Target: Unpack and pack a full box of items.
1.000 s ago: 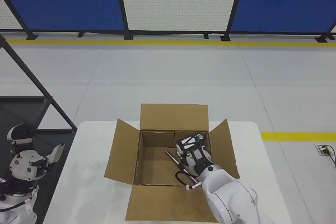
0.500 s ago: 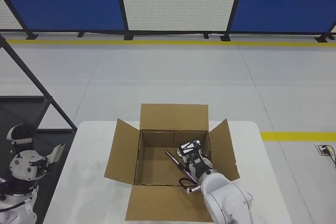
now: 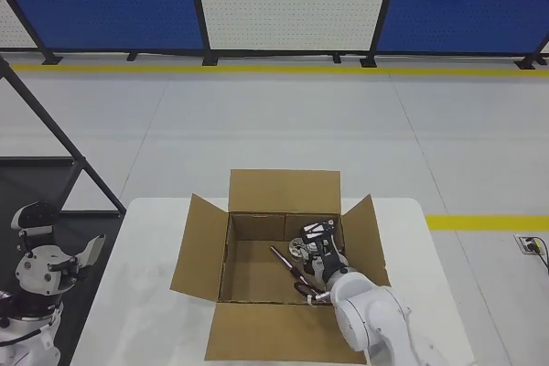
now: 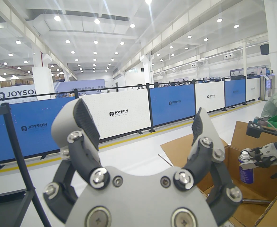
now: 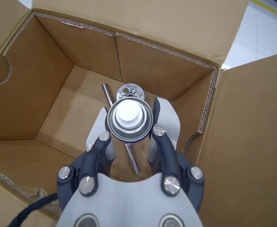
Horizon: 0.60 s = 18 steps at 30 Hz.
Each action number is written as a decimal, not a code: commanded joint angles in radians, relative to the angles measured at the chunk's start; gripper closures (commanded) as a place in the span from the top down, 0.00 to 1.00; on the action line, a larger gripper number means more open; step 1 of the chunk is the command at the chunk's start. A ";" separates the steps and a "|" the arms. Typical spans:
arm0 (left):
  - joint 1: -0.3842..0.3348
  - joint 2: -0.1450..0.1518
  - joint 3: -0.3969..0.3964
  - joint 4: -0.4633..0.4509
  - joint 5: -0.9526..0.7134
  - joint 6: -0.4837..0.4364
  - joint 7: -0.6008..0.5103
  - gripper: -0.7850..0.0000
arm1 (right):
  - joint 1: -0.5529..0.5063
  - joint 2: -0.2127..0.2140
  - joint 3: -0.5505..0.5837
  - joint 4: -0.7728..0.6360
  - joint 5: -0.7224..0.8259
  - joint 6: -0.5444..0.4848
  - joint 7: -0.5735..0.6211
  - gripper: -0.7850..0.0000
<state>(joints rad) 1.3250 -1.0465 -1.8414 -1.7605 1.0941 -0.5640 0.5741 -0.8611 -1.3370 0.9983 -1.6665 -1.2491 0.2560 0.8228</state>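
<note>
While R pincer (image 5: 130, 109) clamps can (image 5: 129, 119), rod (image 5: 132, 158) & disc (image 5: 130, 91) lie below.

Top view overhead, facing down on counter (image 3: 151, 293), right wrist view close above box (image 5: 152, 72) interior, left wrist view distant, all sharing box.

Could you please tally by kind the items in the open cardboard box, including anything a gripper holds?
Spray can: 1
Metal rod: 1
Round metal disc: 1
Total: 3
</note>
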 commanded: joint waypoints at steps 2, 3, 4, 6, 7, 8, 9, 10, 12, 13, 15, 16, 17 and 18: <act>0.000 0.000 0.000 0.000 0.000 0.000 0.000 1.00 | 0.047 -0.013 -0.009 0.072 0.040 0.014 0.013 0.00; 0.000 0.000 0.000 0.000 0.000 0.000 0.000 1.00 | 0.061 -0.018 -0.012 0.093 0.053 0.020 0.015 0.00; 0.000 0.000 0.000 0.000 0.000 0.000 0.000 1.00 | 0.074 -0.022 -0.016 0.115 0.059 0.030 0.014 0.00; 0.000 0.000 0.000 0.000 0.000 0.000 0.000 1.00 | 0.094 -0.030 -0.028 0.152 0.067 0.043 0.013 0.00; 0.000 0.000 0.000 0.000 0.000 0.000 0.000 1.00 | 0.101 -0.034 -0.033 0.169 0.071 0.047 0.012 0.00; 0.000 0.000 0.000 0.000 0.000 0.000 0.000 1.00 | 0.108 -0.037 -0.039 0.184 0.067 0.055 0.009 0.00; 0.000 0.000 0.000 0.000 0.000 0.000 0.000 1.00 | 0.112 -0.040 -0.043 0.192 0.065 0.060 0.007 0.00; 0.000 0.000 0.000 0.000 0.000 0.000 0.000 1.00 | 0.118 -0.044 -0.052 0.207 0.059 0.067 0.004 0.00; 0.000 0.000 0.000 0.000 0.000 0.000 0.000 1.00 | 0.123 -0.049 -0.062 0.220 0.049 0.074 0.002 0.00; 0.000 0.000 0.000 0.000 0.000 0.000 0.000 1.00 | 0.125 -0.051 -0.066 0.225 0.042 0.076 0.002 0.00; 0.000 0.000 0.000 0.000 0.000 0.000 0.000 1.00 | 0.125 -0.055 -0.072 0.232 0.023 0.091 -0.001 0.00; 0.000 0.000 0.000 0.000 0.000 0.000 0.000 1.00 | 0.125 -0.057 -0.076 0.235 0.012 0.096 -0.001 0.00; 0.000 0.000 0.000 0.000 0.000 0.000 0.000 1.00 | 0.126 -0.059 -0.077 0.239 -0.002 0.107 0.000 0.00; 0.000 0.000 0.000 0.000 0.000 0.000 0.000 1.00 | 0.125 -0.060 -0.080 0.241 -0.010 0.115 0.001 0.00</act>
<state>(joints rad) 1.3250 -1.0465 -1.8415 -1.7605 1.0941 -0.5640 0.5741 -0.7355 -1.3958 0.9205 -1.4281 -1.2490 0.3616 0.8224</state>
